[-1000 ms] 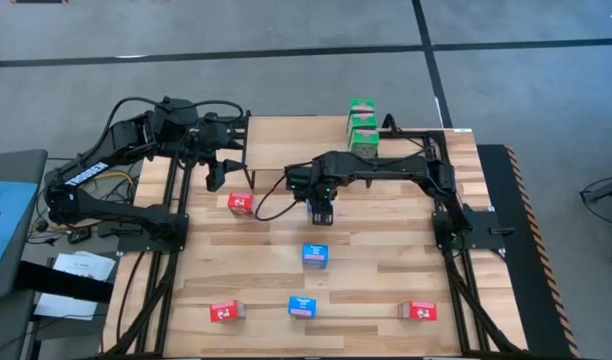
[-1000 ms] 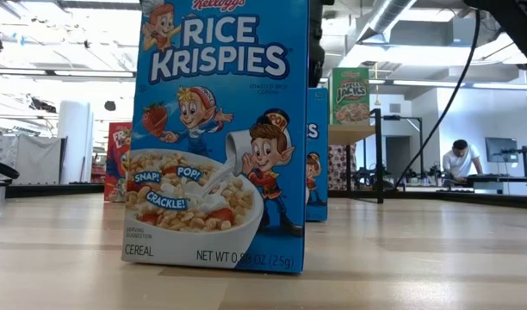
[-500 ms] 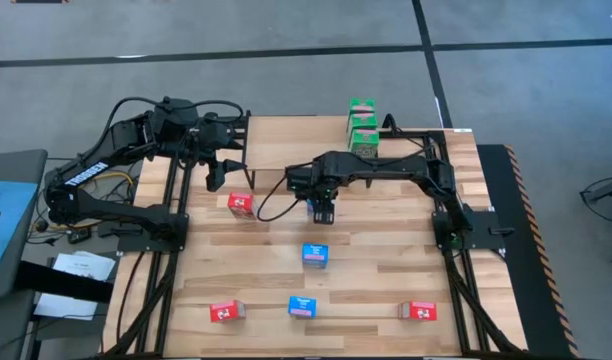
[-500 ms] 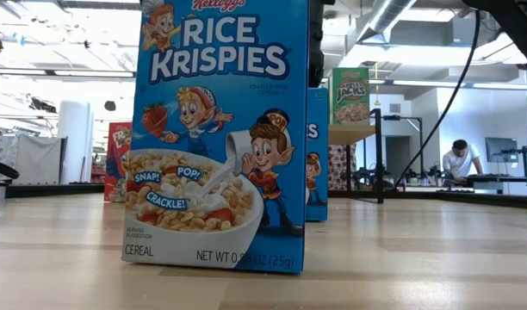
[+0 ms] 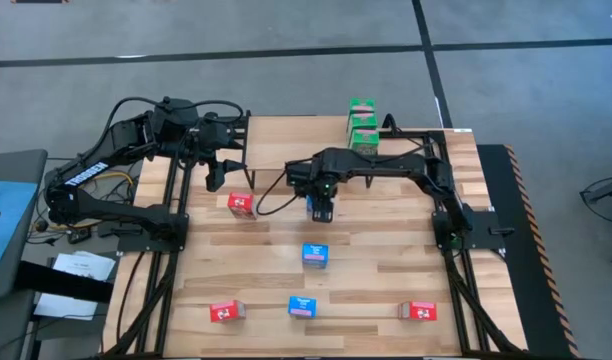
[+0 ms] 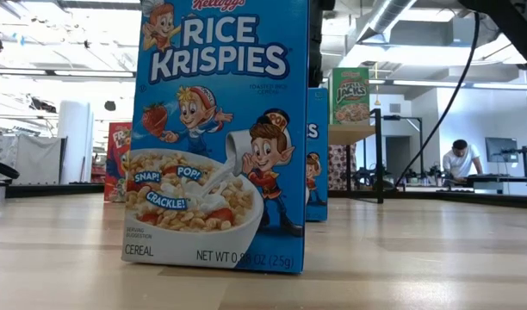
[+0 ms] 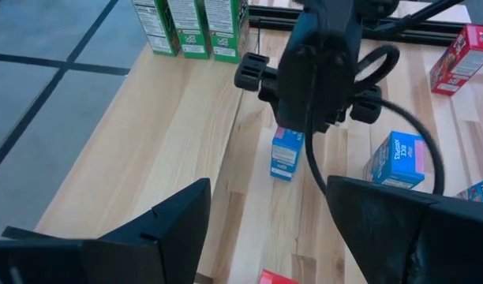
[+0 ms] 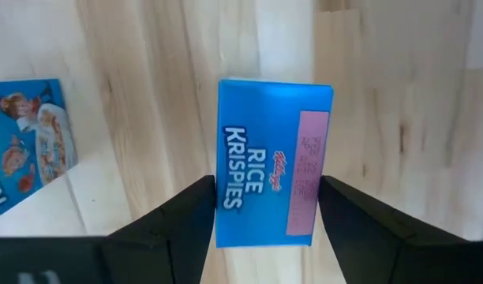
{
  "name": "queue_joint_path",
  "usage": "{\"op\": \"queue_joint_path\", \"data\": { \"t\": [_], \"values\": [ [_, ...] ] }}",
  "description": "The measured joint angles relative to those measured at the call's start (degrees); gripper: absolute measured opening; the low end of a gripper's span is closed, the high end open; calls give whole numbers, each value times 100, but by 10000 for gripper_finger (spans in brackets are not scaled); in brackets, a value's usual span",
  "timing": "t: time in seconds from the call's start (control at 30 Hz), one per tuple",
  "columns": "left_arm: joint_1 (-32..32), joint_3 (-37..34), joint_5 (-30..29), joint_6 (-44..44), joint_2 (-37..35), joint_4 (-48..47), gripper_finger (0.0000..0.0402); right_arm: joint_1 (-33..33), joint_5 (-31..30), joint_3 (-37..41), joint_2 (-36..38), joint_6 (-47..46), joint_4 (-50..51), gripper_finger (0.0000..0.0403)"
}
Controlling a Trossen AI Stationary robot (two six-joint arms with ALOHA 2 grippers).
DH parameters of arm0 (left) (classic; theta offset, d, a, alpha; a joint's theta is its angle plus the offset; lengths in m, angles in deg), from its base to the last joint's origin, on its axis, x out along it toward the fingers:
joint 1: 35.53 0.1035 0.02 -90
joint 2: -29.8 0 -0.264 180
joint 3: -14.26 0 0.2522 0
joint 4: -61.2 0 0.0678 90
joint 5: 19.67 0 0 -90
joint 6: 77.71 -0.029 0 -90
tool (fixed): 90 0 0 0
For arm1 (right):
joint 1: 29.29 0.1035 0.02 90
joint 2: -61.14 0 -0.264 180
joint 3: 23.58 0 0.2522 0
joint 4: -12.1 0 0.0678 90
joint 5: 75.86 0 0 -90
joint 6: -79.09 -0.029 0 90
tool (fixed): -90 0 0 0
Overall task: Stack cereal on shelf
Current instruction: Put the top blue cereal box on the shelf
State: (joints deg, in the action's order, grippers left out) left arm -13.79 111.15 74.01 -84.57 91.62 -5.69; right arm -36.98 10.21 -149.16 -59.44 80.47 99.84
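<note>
The right pincer [image 5: 320, 208] hangs over the middle of the counter [image 5: 386, 260], pointing straight down. Its two dark fingers [image 8: 190, 217] are open at the long sides of a blue cereal box [image 8: 273, 162], not yet holding it, with the Rice Krispies lettering between them. In the left wrist view the same blue box [image 7: 286, 152] stands below the right arm's wrist, on the wood planks.

The left pincer [image 5: 212, 178] waits near the counter's far left corner, fingers [image 7: 159, 229] spread wide and holding nothing. A red box [image 5: 240, 204] stands just beside it, toward the counter's middle.

Three green boxes [image 5: 362, 125] stand in a tight row at the far edge of the counter, on the shelf [image 6: 350, 133], whose light wood top on thin black legs shows in the low view. They sit well apart from the box under the right pincer, beyond the right arm.

A second blue box [image 5: 315, 255] stands near the one under the right pincer, on the near side. A third blue box [image 5: 303, 306] stands close to the near edge, between a red box [image 5: 224, 312] on the left and another red box [image 5: 419, 311] on the right.

In the low view a person [image 6: 460, 159] sits in the room behind.
</note>
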Motion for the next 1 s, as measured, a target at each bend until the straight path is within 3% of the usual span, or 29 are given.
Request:
{"op": "queue_joint_path", "data": {
  "t": [0.53,0.83,1.0],
  "values": [
    [0,0,0,7,0,-15,242,82,107,-1,-120,-102,-73,249],
    [0,0,0,20,0,-15,242,92,115,-1,-126,-140,-63,200],
    [0,0,0,56,0,-15,242,92,115,-236,-143,-140,142,201]
  ]
}}
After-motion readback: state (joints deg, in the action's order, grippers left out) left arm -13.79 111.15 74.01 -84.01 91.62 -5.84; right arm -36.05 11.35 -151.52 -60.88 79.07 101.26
